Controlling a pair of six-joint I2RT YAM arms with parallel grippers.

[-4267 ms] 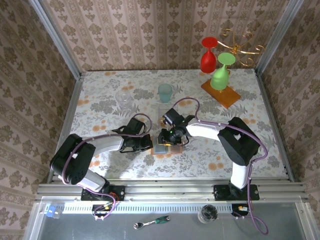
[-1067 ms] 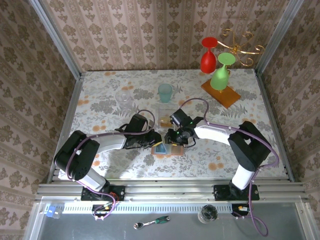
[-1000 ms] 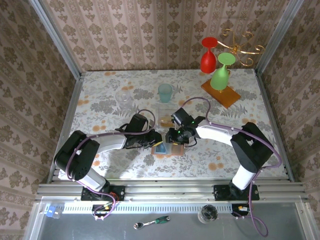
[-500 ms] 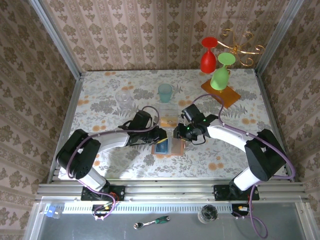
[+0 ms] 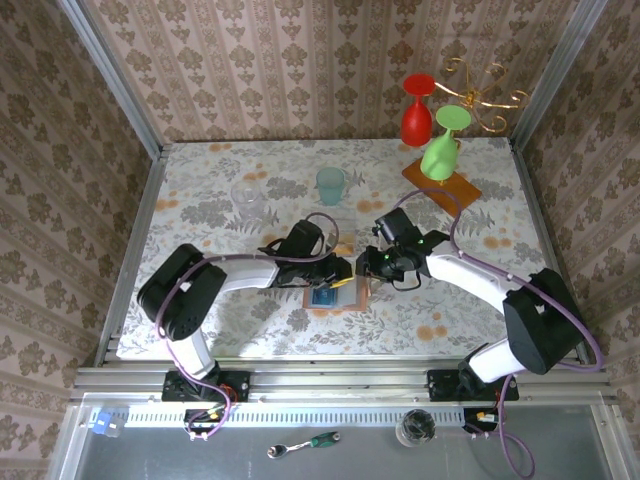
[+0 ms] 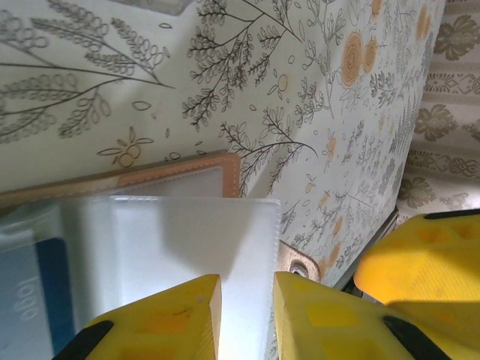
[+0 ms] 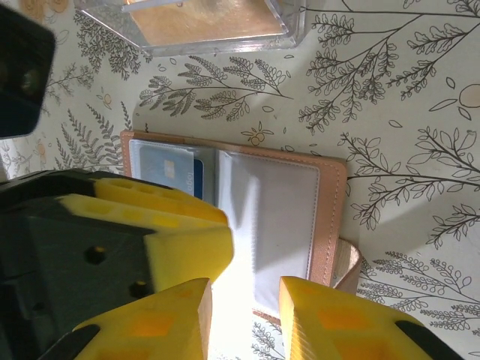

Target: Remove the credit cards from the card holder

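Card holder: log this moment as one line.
card holder: lying open | blue card: in pocket | left fingers: at clear sleeve, grip unclear | right fingers: open above holder

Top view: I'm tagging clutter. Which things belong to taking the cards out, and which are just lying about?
Job: card holder, blue card in it.
Lying about: teal cup, clear glass, red wine glass, green wine glass, wooden slab, clear box, wrench.

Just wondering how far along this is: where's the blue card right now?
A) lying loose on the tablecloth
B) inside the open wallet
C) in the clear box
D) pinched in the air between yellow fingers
B: the blue card sits in a pocket in one half of the opened card holder, not yet pulled out.
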